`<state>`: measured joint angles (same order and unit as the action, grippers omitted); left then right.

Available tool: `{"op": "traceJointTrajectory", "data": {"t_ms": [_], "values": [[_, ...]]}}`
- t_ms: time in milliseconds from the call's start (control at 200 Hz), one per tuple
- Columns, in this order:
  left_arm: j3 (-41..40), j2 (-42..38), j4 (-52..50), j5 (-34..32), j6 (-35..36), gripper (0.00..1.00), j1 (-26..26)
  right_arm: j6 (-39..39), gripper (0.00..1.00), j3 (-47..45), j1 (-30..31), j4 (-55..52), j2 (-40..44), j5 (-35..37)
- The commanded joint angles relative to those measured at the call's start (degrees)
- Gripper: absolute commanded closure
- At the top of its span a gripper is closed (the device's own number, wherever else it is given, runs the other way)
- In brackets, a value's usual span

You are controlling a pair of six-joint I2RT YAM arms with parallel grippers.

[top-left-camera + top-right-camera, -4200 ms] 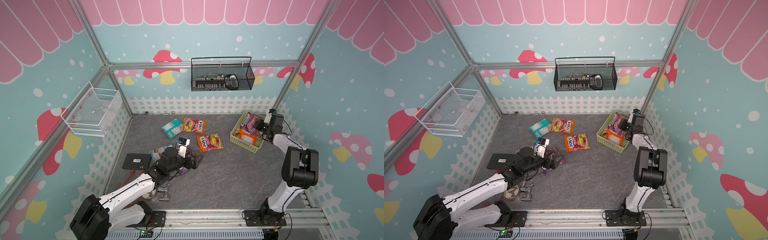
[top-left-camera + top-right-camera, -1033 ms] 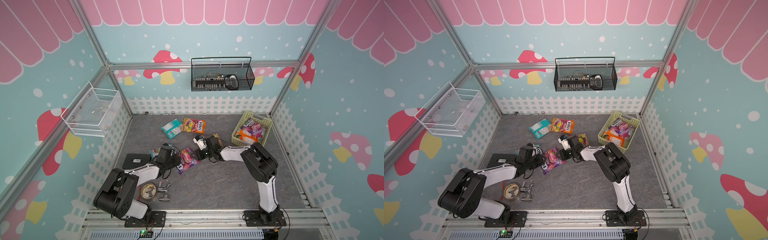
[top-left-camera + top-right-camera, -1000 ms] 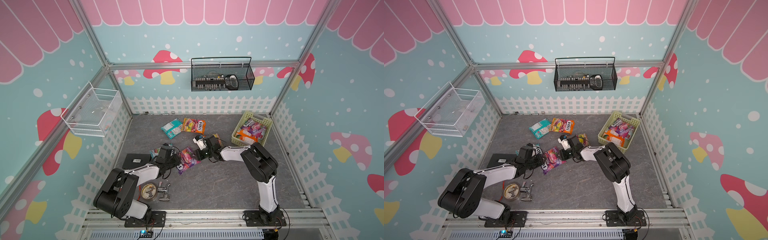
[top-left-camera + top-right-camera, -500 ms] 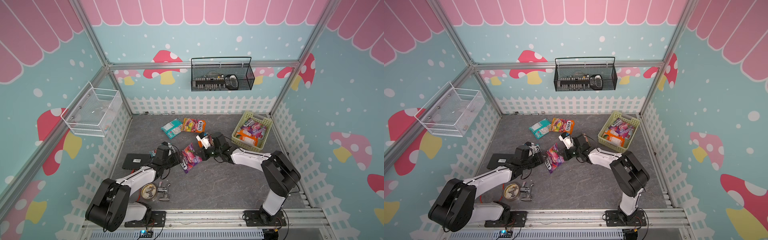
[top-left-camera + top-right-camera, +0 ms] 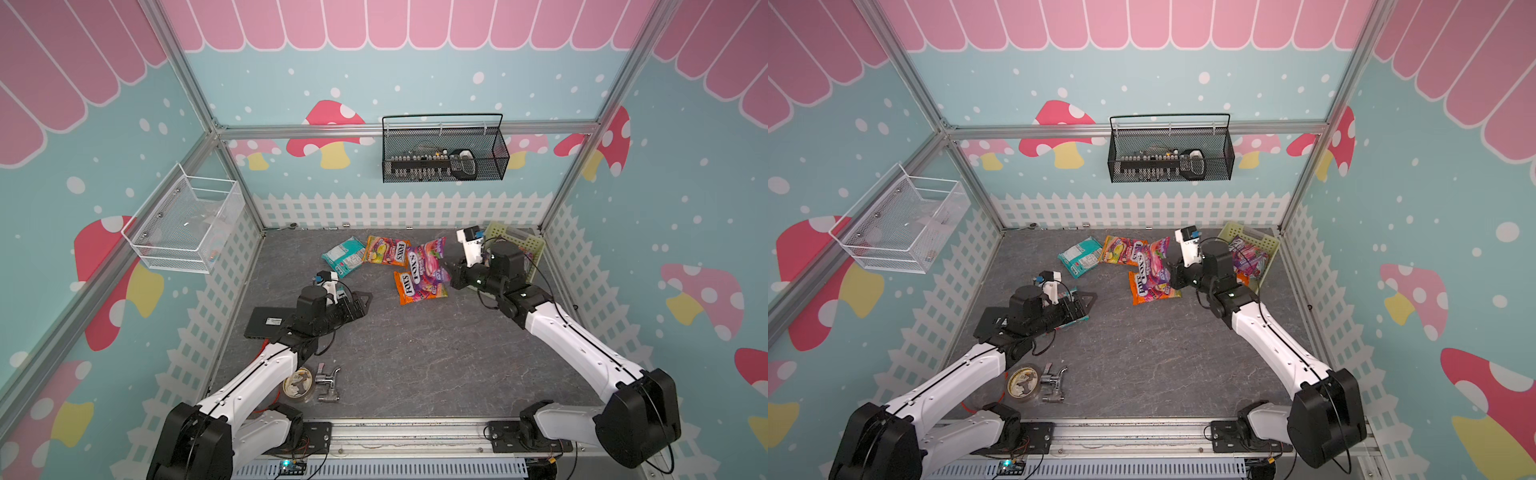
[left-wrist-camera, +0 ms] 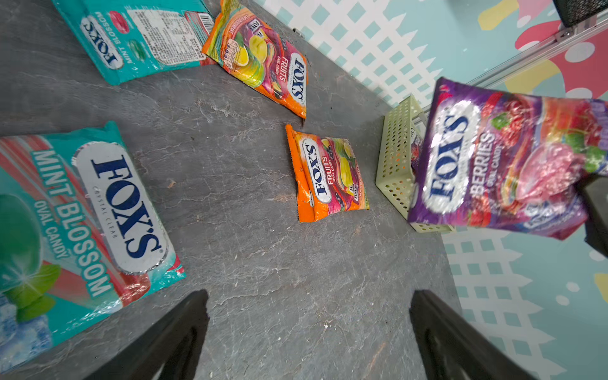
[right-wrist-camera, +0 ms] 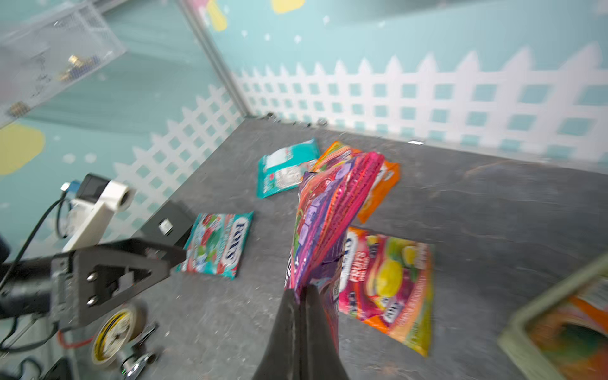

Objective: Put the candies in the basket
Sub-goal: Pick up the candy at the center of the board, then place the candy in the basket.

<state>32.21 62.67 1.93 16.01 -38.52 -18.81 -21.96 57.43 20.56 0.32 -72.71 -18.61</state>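
Broadly, the grey tabletop (image 5: 395, 353) fills the pen, taking twelve o'clock as the back fence and six as the arm bases. The left arm reaches in from seven o'clock and the right arm from four.

The basket (image 5: 535, 246), pale yellow-green with perforated sides, sits in the two o'clock corner, partly hidden behind the right wrist. It already holds several candy bags (image 5: 1246, 254), purple ones showing on top.

Next come the candies outside it:
- A purple berries bag (image 5: 426, 264) is at one o'clock, raised off the floor and standing on edge, just short of the basket.
- An orange fruits bag (image 5: 415, 289) lies flat directly beneath the purple one.
- A second orange bag (image 5: 384, 251) lies at twelve o'clock. Its edge touches a teal mint bag (image 5: 345, 257) that lies label side up at eleven.
- Another teal mint bag (image 6: 82, 223) lies face up at ten o'clock, mostly under the left wrist in both top views.

The right gripper (image 7: 301, 292) has its jaws pinched tight on the lower edge of the purple bag. The left gripper (image 6: 309, 316) hangs at ten o'clock with its jaws spread wide over bare floor beside the face-up mint bag, holding nothing.

A flat black box (image 5: 270, 322) rests at nine o'clock. A tape roll (image 5: 297, 384) and a small metal fitting (image 5: 326, 380) sit at eight.
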Motion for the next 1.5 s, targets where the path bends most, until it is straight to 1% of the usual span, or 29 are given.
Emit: {"op": "traceJointTrajectory", "data": {"t_ms": [0, 50, 85, 195, 290, 555, 655, 810, 871, 941, 1016, 1111, 1191, 1251, 1306, 1366, 1431, 1496], "values": [[1.71, 0.39, -1.62, 1.93, 2.31, 0.01, 0.24, -1.20, 1.00, -1.33, -5.10, 0.83, 2.54, 6.64], [1.82, 0.92, -1.66, 2.33, 2.31, 0.01, 0.07, -1.71, 1.00, -1.73, -7.31, 1.88, 2.92, 9.18], [1.81, 1.19, -1.56, 2.44, 2.31, 0.01, -0.15, -2.13, 1.00, -2.07, -9.12, 3.09, 2.80, 9.41], [1.51, 1.74, -1.44, 2.36, 2.40, 0.01, -0.87, -3.98, 1.00, -1.47, -15.20, 5.08, 0.22, 5.94], [1.19, 1.84, -1.52, 2.10, 2.40, 0.01, -1.50, -5.00, 1.00, -0.65, -18.64, 5.91, -2.39, 4.25], [0.93, 2.10, -1.59, 1.39, 2.57, 0.01, -2.15, -6.87, 1.00, -2.75, -25.38, 9.08, -5.28, 3.74], [1.10, 2.80, -1.62, 1.35, 2.92, 0.01, -2.20, -7.51, 1.00, -3.74, -27.83, 9.77, -7.05, 1.12], [1.11, 4.10, -1.51, 1.06, 3.02, 0.01, -2.46, -11.49, 1.00, -8.52, -31.87, 15.29, -11.94, -6.26], [1.19, 4.54, -1.51, 1.11, 3.01, 0.01, -2.63, -12.23, 1.00, -9.81, -32.33, 17.20, -14.23, -7.07], [1.37, 4.89, -1.46, 0.96, 3.07, 0.01, -2.92, -12.45, 1.00, -9.55, -32.44, 16.98, -17.56, -7.55], [1.46, 5.00, -1.61, 0.72, 3.18, 0.01, -3.08, -13.13, 1.00, -9.31, -32.53, 15.72, -20.37, -6.69], [1.22, 4.91, -1.54, 0.25, 3.06, 0.01, -3.18, -14.38, 1.00, -9.35, -32.60, 13.22, -21.96, -1.24], [1.10, 4.85, -1.59, 0.08, 3.01, 0.01, -3.34, -15.05, 1.00, -8.72, -32.60, 12.41, -23.37, 0.82], [1.10, 4.84, -1.63, -0.04, 3.02, 0.01, -3.31, -14.79, 0.95, -7.24, -32.60, 10.42, -24.76, 1.83], [1.12, 4.83, -1.59, -0.10, 2.99, 0.01, -3.35, -14.74, 0.88, -6.13, -32.65, 8.49, -25.60, 3.60], [1.10, 4.78, -1.65, -0.26, 2.92, 0.01, -3.39, -14.76, 0.84, -5.64, -32.60, 7.21, -25.82, 4.54], [1.08, 4.74, -1.61, -0.52, 2.84, 0.01, -3.38, -15.07, 0.78, -6.20, -32.62, 7.17, -24.91, 4.46], [1.18, 4.82, -1.58, -0.89, 2.75, 0.01, -3.35, -15.55, 0.74, -7.01, -32.65, 7.78, -23.02, 3.62]]}}
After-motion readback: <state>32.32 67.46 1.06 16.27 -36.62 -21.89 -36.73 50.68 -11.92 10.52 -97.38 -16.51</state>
